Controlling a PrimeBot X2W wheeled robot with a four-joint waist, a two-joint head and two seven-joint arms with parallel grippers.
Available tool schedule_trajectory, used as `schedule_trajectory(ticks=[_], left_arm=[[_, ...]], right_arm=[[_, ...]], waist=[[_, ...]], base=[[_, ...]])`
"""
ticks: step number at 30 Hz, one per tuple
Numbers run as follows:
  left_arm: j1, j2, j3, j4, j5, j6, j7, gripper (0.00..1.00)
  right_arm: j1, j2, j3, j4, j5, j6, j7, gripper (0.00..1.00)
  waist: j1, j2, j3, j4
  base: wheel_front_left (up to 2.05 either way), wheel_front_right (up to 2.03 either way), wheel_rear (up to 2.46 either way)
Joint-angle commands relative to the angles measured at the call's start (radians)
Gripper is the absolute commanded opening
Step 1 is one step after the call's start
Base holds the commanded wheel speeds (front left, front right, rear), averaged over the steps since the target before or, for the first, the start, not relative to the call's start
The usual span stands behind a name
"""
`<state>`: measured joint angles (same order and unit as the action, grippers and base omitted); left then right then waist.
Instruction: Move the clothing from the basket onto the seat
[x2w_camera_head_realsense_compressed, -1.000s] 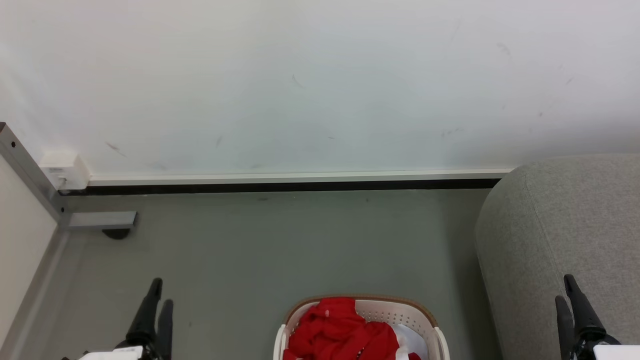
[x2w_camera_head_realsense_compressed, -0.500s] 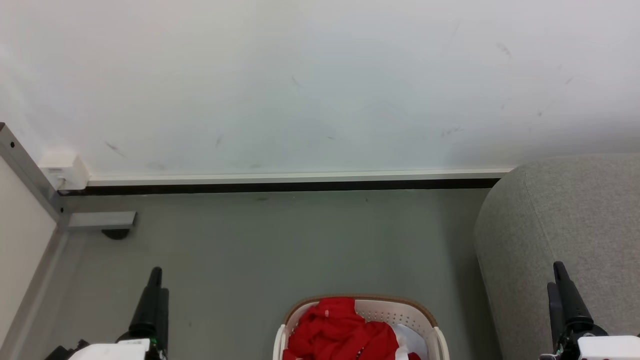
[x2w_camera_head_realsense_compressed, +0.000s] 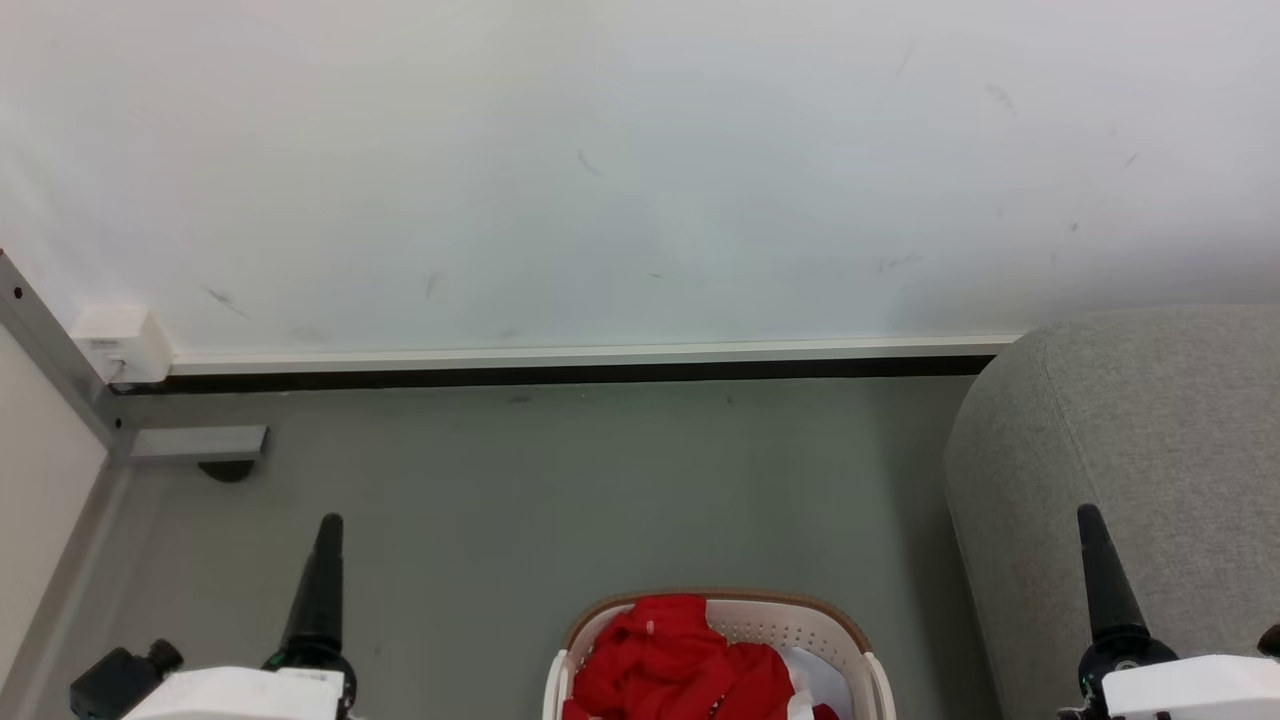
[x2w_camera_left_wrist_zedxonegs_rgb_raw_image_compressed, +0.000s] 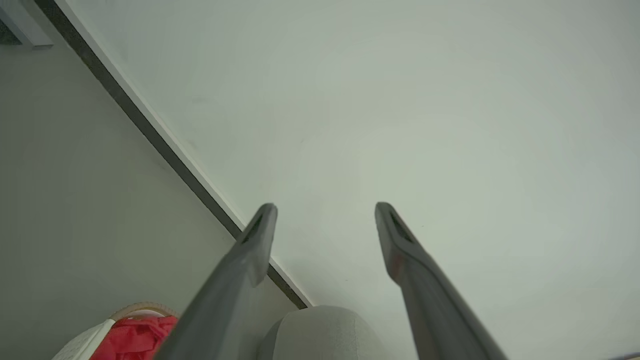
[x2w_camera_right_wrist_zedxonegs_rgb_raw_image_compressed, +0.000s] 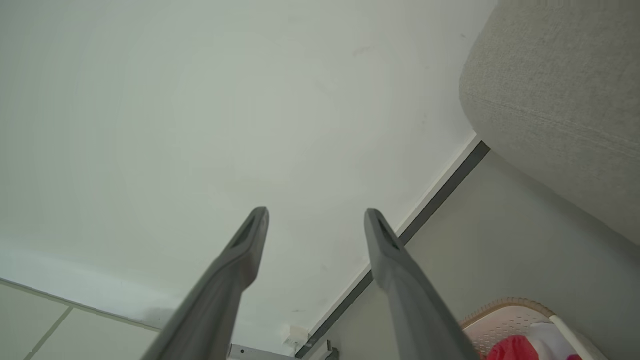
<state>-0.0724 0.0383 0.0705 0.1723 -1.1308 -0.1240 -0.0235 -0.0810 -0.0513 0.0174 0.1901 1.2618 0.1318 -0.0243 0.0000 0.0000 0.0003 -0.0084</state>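
Note:
The red clothing (x2w_camera_head_realsense_compressed: 680, 660) lies bunched in the cream basket (x2w_camera_head_realsense_compressed: 715, 598) at the bottom centre of the head view. The grey seat (x2w_camera_head_realsense_compressed: 1150, 450) bulks at the right, close beside the basket. My left gripper (x2w_camera_head_realsense_compressed: 329, 525) stands left of the basket over the floor, seen edge-on. My right gripper (x2w_camera_head_realsense_compressed: 1088, 515) stands in front of the seat's arm. In the left wrist view the left gripper (x2w_camera_left_wrist_zedxonegs_rgb_raw_image_compressed: 325, 215) is open and empty, with the clothing (x2w_camera_left_wrist_zedxonegs_rgb_raw_image_compressed: 135, 337), basket (x2w_camera_left_wrist_zedxonegs_rgb_raw_image_compressed: 85, 342) and seat (x2w_camera_left_wrist_zedxonegs_rgb_raw_image_compressed: 320, 332) low in view. The right gripper (x2w_camera_right_wrist_zedxonegs_rgb_raw_image_compressed: 315, 217) is open and empty too, with the seat (x2w_camera_right_wrist_zedxonegs_rgb_raw_image_compressed: 560, 100) and basket (x2w_camera_right_wrist_zedxonegs_rgb_raw_image_compressed: 500, 320) to its right.
A white cloth (x2w_camera_head_realsense_compressed: 825, 680) lies in the basket's right side beside the clothing. A white wall with a dark baseboard (x2w_camera_head_realsense_compressed: 560, 375) runs behind. At the left stand a grey metal frame (x2w_camera_head_realsense_compressed: 60, 360), its foot bracket (x2w_camera_head_realsense_compressed: 200, 442) and a small white box (x2w_camera_head_realsense_compressed: 115, 340).
Both grippers have risen in the head view and turned, so each now shows edge-on as one finger. The camera has shifted slightly; basket and clothing lie as before.

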Motion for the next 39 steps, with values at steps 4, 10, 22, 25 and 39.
schedule_trajectory(ticks=[4,10,22,25,39], left_arm=[[0.002,0.009,-0.004,-0.022,0.133,0.001,-0.022,1.0],[0.005,0.017,-0.031,-0.028,0.304,0.04,-0.043,1.0],[0.014,0.035,-0.08,-0.04,0.472,0.078,-0.082,1.0],[0.015,0.039,-0.087,-0.042,0.503,0.082,-0.092,1.0],[0.019,0.045,-0.107,-0.048,0.642,0.094,-0.13,1.0]], right_arm=[[-0.023,-0.009,0.006,-0.014,-0.124,-0.001,-0.021,1.0],[-0.022,-0.003,0.009,-0.012,-0.294,-0.001,-0.043,1.0],[-0.032,0.002,0.027,0.015,-0.524,-0.001,-0.081,1.0],[-0.032,0.002,0.034,0.022,-0.564,-0.001,-0.09,1.0],[-0.045,0.001,0.06,0.064,-0.719,-0.001,-0.129,1.0]], waist=[[0.0,0.0,-0.001,-0.001],[0.0,0.0,-0.001,-0.001],[0.0,0.0,-0.002,-0.005],[0.0,0.0,-0.002,-0.006],[0.0,0.0,-0.003,-0.007]], base=[[0.0,0.0,0.0],[0.0,0.0,0.0],[0.0,0.0,0.0],[0.0,0.0,0.0],[0.0,0.0,0.0]])
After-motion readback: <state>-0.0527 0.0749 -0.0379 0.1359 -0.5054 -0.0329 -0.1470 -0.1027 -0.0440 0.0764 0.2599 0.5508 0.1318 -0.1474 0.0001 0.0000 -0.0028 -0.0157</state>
